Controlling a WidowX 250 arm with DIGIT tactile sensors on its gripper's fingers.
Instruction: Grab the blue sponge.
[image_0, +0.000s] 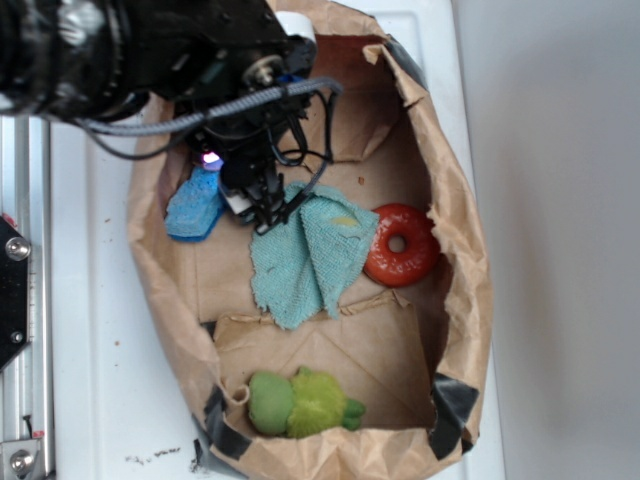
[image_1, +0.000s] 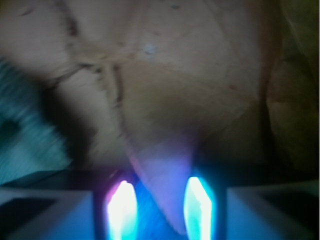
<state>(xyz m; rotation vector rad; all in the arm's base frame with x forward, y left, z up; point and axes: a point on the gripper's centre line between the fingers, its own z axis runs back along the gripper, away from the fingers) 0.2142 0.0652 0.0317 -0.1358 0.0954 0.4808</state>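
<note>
- White desk (image_0: 90, 330): carries the opened brown paper bag (image_0: 460, 300), whose walls ring every item. Risk: the bag's left wall stands just beside the target; a sideways shove of the arm could crumple it or drag the whole liner.
- Blue sponge (image_0: 196, 208): small speckled foam block at the left of the bag floor, upper-left part of the exterior frame, lying on the paper and near the left wall. Its upper end is partly under the arm's lit tip. Risk: foam is light and soft; a descent off-centre would likely push it toward the wall instead of closing round it.
- Tool (image_0: 262, 212): black, hung with cables, low over the bag floor between the sponge and the cloth. Its jaws are spread: the exterior view hides them behind the wrist, but the wrist view, though blurred, shows brown paper ahead, teal cloth at the left edge and two bright blue-white fingertips well apart at the bottom edge. Nothing is seen pinched.
- Teal terry cloth (image_0: 305, 262): crumpled at centre, its upper-left corner touching or just under the tool's tips. Risk: this is the main hazard; closing here would probably catch cloth, not sponge.
- Red ring (image_0: 401, 244): right of the cloth, touching its edge; well clear of the sponge.
- Green plush toy (image_0: 300, 403): lower centre, well apart; little risk.
</note>
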